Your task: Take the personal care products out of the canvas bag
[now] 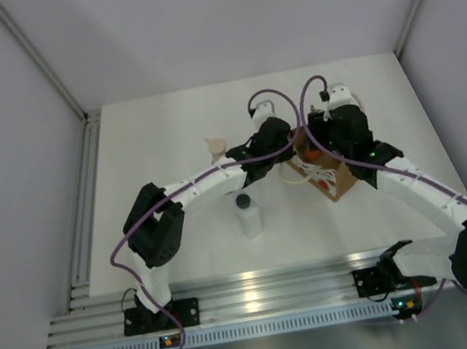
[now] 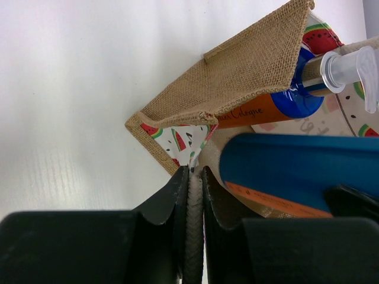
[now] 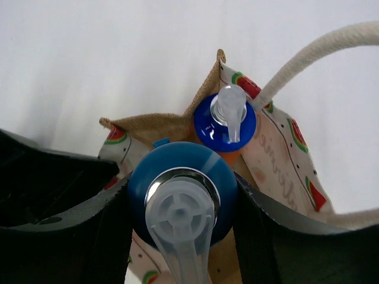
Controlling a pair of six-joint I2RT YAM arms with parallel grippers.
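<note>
**At the Bag's Mouth: One Bottle Gripped, One Handle Pinched**

Toward the far right of the worktop (image 1: 164, 132), we had both arms meeting at the canvas bag (image 1: 332, 183). Our left end effector (image 2: 192, 173) was clamped shut on a cream rope handle (image 2: 193, 231), anchoring the bag. Our right end effector (image 3: 182, 198) had a finger on each side of the blue cap of one orange bottle (image 3: 177, 171) and was gripping it at the bag's opening. The second orange bottle (image 3: 225, 121) sat inside the bag, just beside the gripped one. Outside the bag, the white bottle (image 1: 248, 215) stood near the left arm, and what looked like the cream-pumped bottle (image 1: 215, 147) stood farther back.

We judged the lift to be the risky part. The grip was on a smooth round cap, so the bottle could have slid out if the bag's wall dragged on it. The neighbouring pump or the other rope loop (image 3: 308, 56) could have snagged and tipped the second bottle. If the pinched rope slipped, the whole bag would probably have risen with the bottle.
</note>
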